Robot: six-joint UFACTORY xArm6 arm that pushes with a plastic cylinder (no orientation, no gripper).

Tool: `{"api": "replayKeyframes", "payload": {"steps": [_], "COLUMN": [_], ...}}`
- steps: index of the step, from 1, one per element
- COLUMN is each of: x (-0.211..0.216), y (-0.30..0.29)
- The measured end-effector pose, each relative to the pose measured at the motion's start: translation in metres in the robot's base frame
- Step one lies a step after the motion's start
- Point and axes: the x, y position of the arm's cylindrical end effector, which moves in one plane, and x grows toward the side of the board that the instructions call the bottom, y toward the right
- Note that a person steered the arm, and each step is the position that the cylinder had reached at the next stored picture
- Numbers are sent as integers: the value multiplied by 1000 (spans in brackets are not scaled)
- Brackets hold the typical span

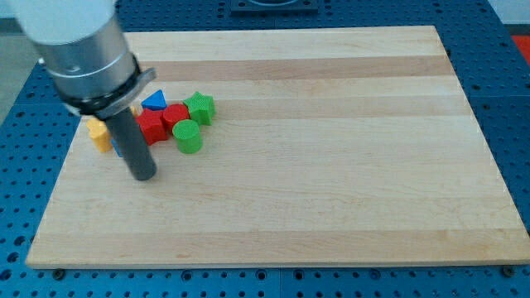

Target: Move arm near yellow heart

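A yellow block (98,135), likely the heart, lies at the left end of the block cluster, partly hidden by the arm. My tip (143,175) rests on the board just below and to the right of it, a short gap away. The rod (132,145) covers the blue cube behind it. To the rod's right lie two red blocks (152,127), a blue triangle (154,101), a green star (199,108) and a green cylinder (188,136).
The wooden board (331,165) sits on a blue perforated table (513,99). The arm's wide silver body (83,50) hides the board's upper left corner and part of the cluster.
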Motion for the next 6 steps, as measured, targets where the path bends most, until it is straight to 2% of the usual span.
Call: {"api": "replayKeyframes", "payload": {"steps": [2,3,4,6], "x": [0,-11,-33,-73], "y": [-87,-107,-106,-65]}}
